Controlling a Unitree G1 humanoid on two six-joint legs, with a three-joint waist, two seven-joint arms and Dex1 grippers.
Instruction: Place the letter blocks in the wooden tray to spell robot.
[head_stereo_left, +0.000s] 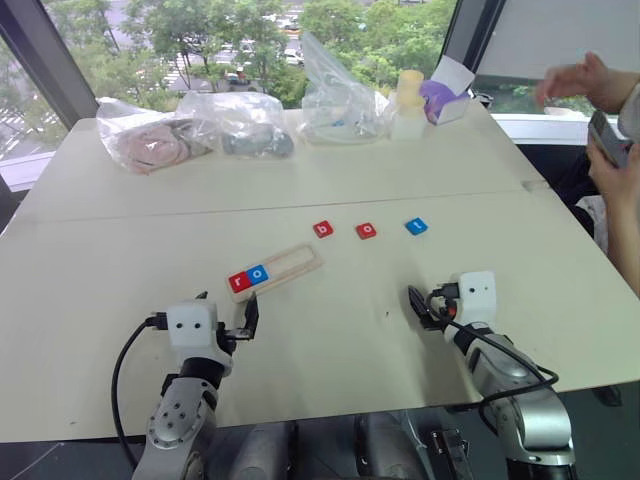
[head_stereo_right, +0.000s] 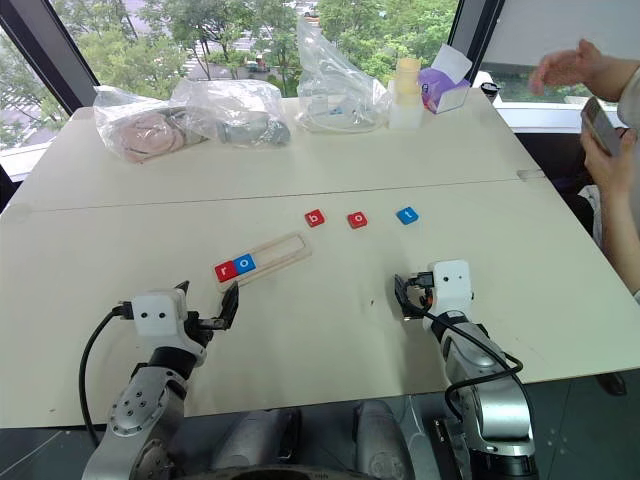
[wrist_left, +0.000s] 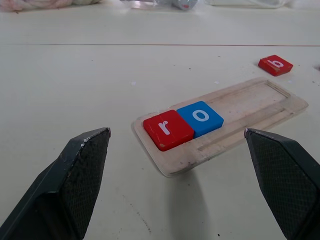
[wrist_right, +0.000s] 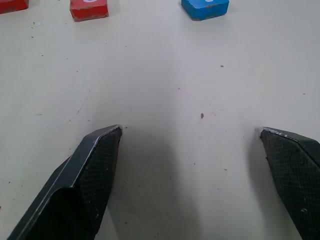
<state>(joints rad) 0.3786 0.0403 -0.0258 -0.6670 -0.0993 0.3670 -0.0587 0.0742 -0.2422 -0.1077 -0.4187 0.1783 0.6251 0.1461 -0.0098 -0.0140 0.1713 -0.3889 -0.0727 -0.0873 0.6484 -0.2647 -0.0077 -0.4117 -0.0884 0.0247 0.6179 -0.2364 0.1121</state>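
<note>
Two grippers, left (head_stereo_left: 228, 318) and right (head_stereo_left: 428, 303), are spread wide and empty at the table (head_stereo_left: 120, 250), while the wooden tray (head_stereo_left: 296, 261) holds red "r" (wrist_left: 167, 129) and blue "o" (wrist_left: 200, 117), three letter blocks (head_stereo_left: 367, 231) lying loose beyond.

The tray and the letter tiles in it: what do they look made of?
The wooden tray looks like pale unfinished wood: matte, faint grain, scuffed rim. The red r tile and blue o tile have smooth, evenly coloured faces with white letters; painted wood or plastic, it cannot be told which.
</note>
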